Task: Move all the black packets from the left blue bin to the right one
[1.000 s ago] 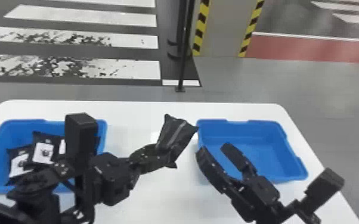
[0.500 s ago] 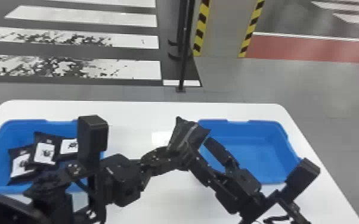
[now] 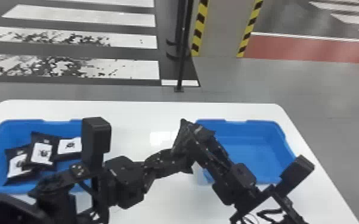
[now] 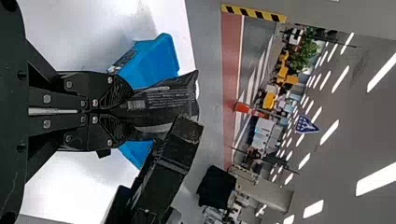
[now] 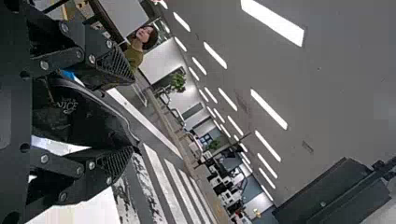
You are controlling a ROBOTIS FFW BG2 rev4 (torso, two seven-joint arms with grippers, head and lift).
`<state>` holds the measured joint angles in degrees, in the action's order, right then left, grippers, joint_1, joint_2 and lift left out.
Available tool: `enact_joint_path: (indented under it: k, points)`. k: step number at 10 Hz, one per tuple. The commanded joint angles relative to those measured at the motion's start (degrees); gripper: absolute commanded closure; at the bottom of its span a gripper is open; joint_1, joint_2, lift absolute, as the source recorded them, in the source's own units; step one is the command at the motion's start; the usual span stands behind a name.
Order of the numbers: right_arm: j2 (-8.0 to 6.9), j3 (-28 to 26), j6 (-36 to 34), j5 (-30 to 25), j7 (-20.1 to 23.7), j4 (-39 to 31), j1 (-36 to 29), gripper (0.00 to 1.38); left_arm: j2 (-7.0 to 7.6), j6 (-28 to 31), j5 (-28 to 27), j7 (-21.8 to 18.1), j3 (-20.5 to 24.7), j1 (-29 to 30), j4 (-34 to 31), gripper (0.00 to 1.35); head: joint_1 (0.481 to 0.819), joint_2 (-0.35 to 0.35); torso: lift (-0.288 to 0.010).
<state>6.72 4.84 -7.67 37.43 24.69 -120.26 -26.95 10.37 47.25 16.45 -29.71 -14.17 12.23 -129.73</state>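
Held pkt: clamped in my L gripper, betw. my R gripper's parted fingers. R bin: beside R gripper. Transfer incompl.; min. 3 pkts left in L bin, left of L gripper.

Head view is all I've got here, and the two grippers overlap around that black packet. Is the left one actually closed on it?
Observer: Yes. In the left wrist view, the left gripper is shut on the black packet, which sticks out past its fingertips.
Operator: Okay, and has the right one clamped on too?
Observer: No. In the right wrist view, the right gripper stands open, with the packet between its two fingers. I can't tell whether either finger touches it.
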Motion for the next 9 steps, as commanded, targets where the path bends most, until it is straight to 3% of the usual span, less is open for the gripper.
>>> enact_joint_path:
  k: [1,3,4,5,6,7,9]
  points:
    - [0.05,-0.04,0.08,-0.18,0.36,0.24,-0.05,1.24,0.00,-0.29,0.00,0.00,0.23,0.14,0.00,1.21,0.695,-0.155,-0.140]
    - [0.14,-0.16,0.08,-0.18,0.80,0.24,-0.05,1.29,-0.09,-0.71,0.12,0.00,0.57,0.28,0.14,1.21,0.695,-0.152,-0.140]
    - [0.14,-0.16,0.08,-0.07,0.89,0.24,-0.05,1.29,-0.18,-0.99,0.80,0.27,0.80,0.56,0.56,1.06,0.695,-0.149,-0.140]
    - [0.14,-0.73,0.22,-0.07,0.80,0.24,0.09,1.29,-0.35,-1.13,1.72,0.35,1.71,1.27,1.13,0.55,0.695,-0.149,-0.140]
    - [0.05,-1.64,0.08,-0.29,0.80,0.80,0.51,1.29,-0.53,-0.99,1.72,0.35,3.09,2.25,1.13,0.13,0.695,-0.149,-0.140]
    - [0.05,-3.01,0.08,-1.09,0.45,2.63,1.92,1.29,-0.88,-1.69,1.72,0.35,4.91,3.80,1.13,0.08,0.695,-0.148,-0.140]
    - [1.72,-5.30,0.08,-4.29,-0.69,8.95,6.98,1.29,-1.58,-3.38,1.26,0.35,9.26,6.19,0.14,0.18,0.695,-0.142,-0.140]
